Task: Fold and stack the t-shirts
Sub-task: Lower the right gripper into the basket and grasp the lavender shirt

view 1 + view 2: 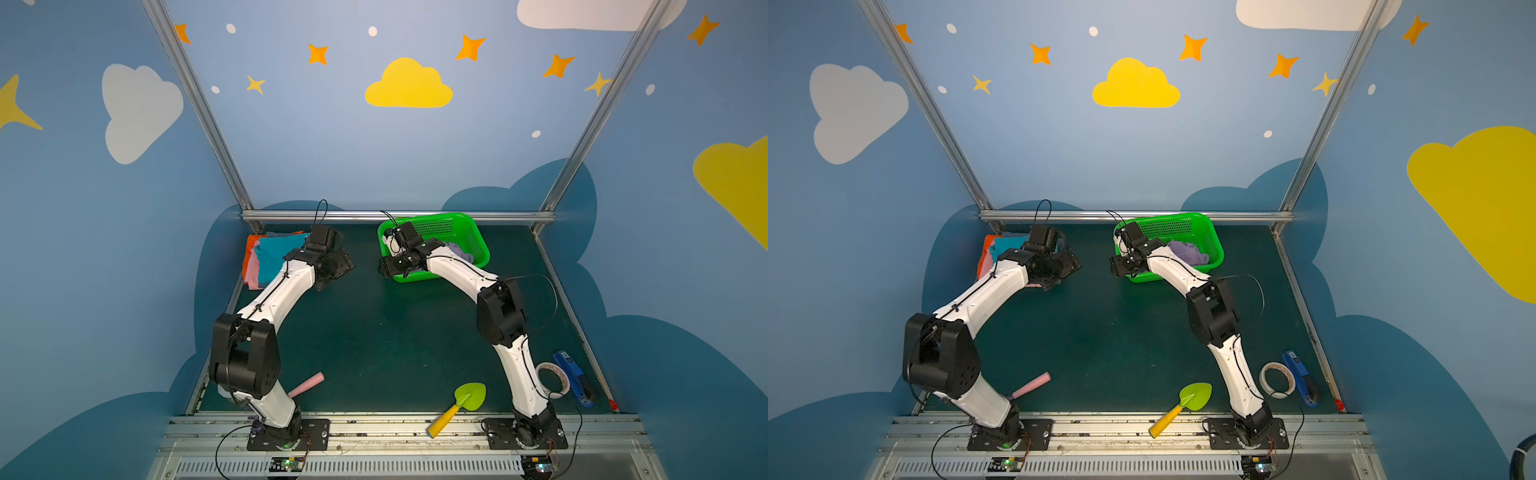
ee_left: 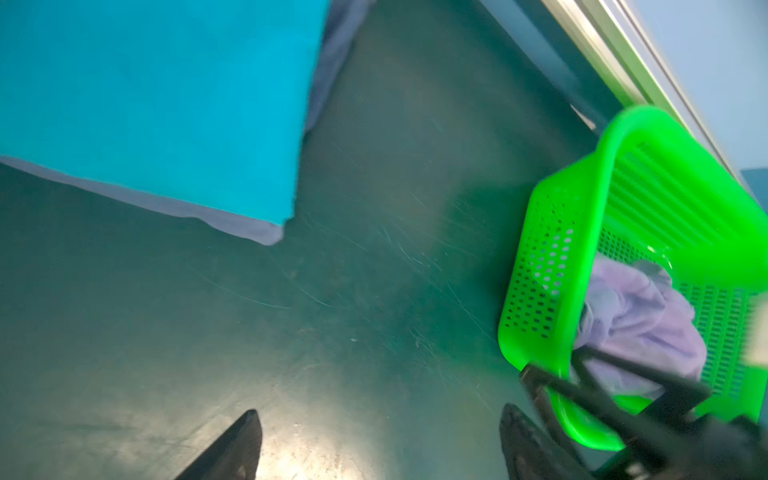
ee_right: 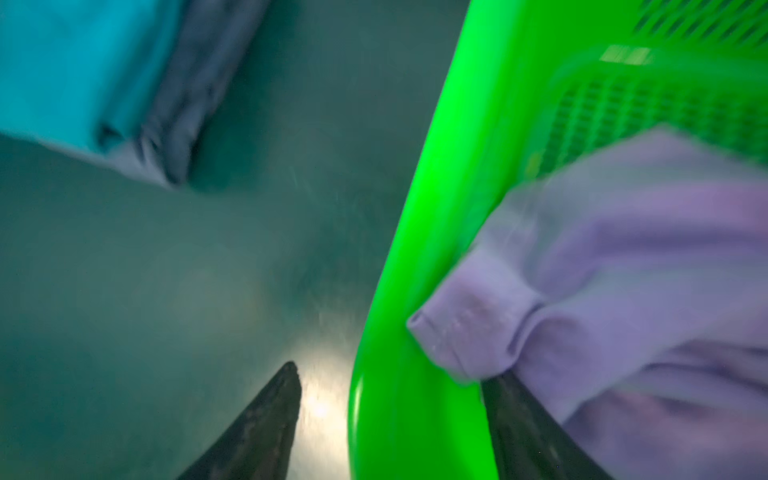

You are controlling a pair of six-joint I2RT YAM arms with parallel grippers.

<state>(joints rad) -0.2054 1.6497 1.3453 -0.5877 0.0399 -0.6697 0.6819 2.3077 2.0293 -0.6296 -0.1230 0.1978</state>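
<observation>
- In both top views a crumpled, soft lavender t-shirt [image 1: 1183,251] lies inside a bright green perforated plastic basket [image 1: 1177,226]. The basket stands just right of the frame's centre, at the far edge of the dark green table [image 1: 1121,340].
- The right gripper [image 3: 390,428] has its jaws apart, astride one wall of the basket.
- One black finger [image 3: 257,428] hangs outside over the table, with a strip of table showing between it and the wall. The other finger is inside the basket, its tip under a hemmed edge of the lavender t-shirt.
- The blur hides whether that inner finger presses on the cloth.
- The left gripper [image 2: 380,449] has its jaws wide apart, over bare table between the basket and the stack of folded t-shirts [image 1: 270,257].
- In a top view the stack sits left of centre, in the table's far left corner, well apart from the basket. The left arm's white forearm crosses in front of it.
- A flat teal t-shirt [image 2: 145,104] is on top of the stack, and a grey-blue t-shirt [image 2: 232,222] shows just beneath it along two edges.
- Edges of a pink t-shirt [image 1: 251,276] and an orange t-shirt [image 1: 248,249] stick out on the stack's left side.
- Along the lower part of the frame lie a pink foam cylinder [image 1: 307,384] at lower left and a toy trowel with a green blade and yellow handle [image 1: 461,405] at lower centre. At lower right are a white roll of tape [image 1: 552,376] and, just beside it, a blue handled tool [image 1: 573,378].
</observation>
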